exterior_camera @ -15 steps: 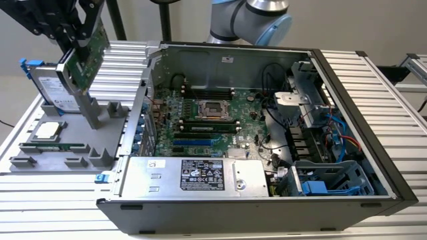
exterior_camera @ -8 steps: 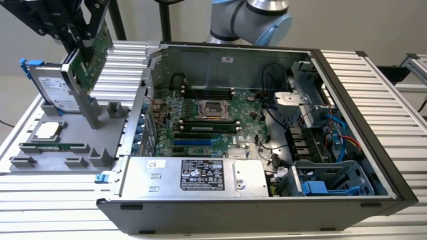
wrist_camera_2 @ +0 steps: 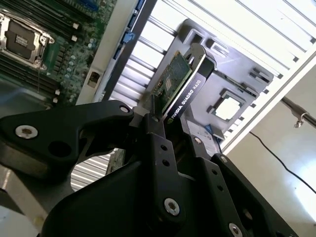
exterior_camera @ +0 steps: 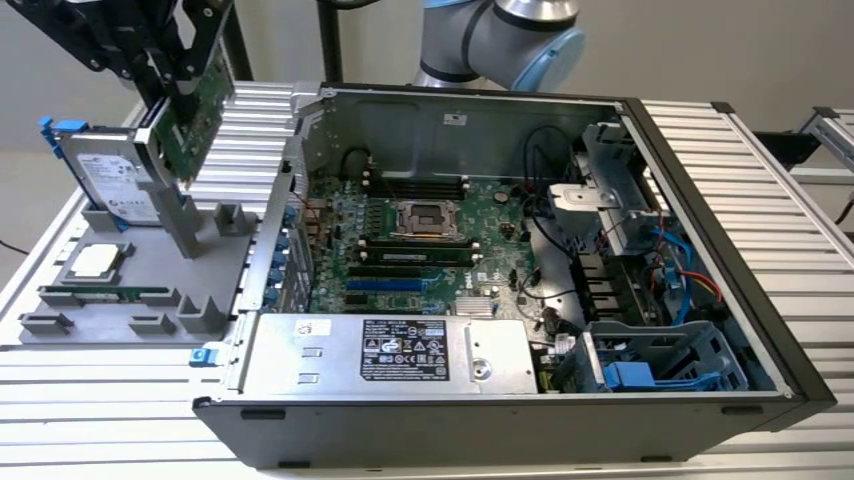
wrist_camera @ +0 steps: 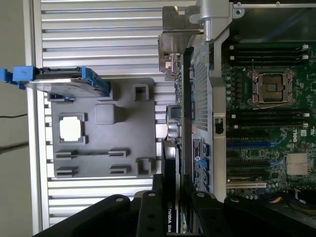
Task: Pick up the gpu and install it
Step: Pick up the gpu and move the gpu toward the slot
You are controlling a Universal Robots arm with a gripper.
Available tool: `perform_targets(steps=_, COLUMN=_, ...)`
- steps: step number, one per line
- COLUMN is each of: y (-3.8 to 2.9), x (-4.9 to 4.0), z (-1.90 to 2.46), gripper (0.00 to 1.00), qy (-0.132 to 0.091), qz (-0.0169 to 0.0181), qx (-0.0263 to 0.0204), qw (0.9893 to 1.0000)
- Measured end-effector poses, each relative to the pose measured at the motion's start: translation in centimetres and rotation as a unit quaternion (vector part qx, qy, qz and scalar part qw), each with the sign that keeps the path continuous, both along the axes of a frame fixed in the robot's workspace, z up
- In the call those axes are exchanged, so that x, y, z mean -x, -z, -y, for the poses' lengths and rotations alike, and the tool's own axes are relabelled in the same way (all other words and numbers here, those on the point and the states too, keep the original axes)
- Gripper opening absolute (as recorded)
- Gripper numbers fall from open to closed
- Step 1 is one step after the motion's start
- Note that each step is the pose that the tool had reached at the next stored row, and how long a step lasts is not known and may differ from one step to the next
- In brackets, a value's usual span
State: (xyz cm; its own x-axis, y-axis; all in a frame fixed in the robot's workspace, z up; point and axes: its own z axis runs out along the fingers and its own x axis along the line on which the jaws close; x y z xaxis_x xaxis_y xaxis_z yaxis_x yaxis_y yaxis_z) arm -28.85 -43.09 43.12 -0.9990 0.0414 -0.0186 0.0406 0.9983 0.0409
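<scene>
I'm looking at a ribbed aluminium surface with a pale wall behind it. On the exterior view's left of the open black computer case, a matte grey moulded tray carries an upright silver hard drive. Over that tray, outside the case, the claw is clamped tight on the gpu, a flat green board held tilted, with a glossy black cooler and a silver end bracket.

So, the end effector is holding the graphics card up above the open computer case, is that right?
Not quite: the end effector is holding the graphics card up outside the open computer case, over by the grey tray at the exterior view's left, as the exterior view shows.
</scene>
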Motion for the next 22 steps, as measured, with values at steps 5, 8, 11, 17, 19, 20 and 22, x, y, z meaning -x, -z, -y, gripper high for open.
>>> perform_targets(steps=5, y=0.0, x=-0.53, z=-0.01, gripper=0.0, qy=0.0, qz=-0.0001, qx=0.0004, qw=1.0)
perform_targets(steps=8, y=0.0, x=-0.85, z=-0.02, gripper=0.0, qy=0.0, qz=-0.0002, qx=0.0009, qw=1.0)
perform_targets(steps=11, y=0.0, x=-1.19, z=-0.03, gripper=0.0, qy=0.0, qz=-0.0003, qx=0.0012, qw=1.0)
perform_targets(steps=17, y=0.0, x=-1.83, z=-0.05, gripper=0.0, qy=0.0, qz=-0.0004, qx=0.002, qw=1.0)
perform_targets(steps=19, y=0.0, x=-2.03, z=-0.05, gripper=0.0, qy=0.0, qz=-0.0004, qx=0.0022, qw=1.0)
perform_targets(steps=20, y=0.0, x=-2.13, z=-0.06, gripper=0.0, qy=0.0, qz=-0.0004, qx=0.0023, qw=1.0)
perform_targets(steps=22, y=0.0, x=-2.35, z=-0.07, gripper=0.0, qy=0.0, qz=-0.0004, qx=0.0026, qw=1.0)
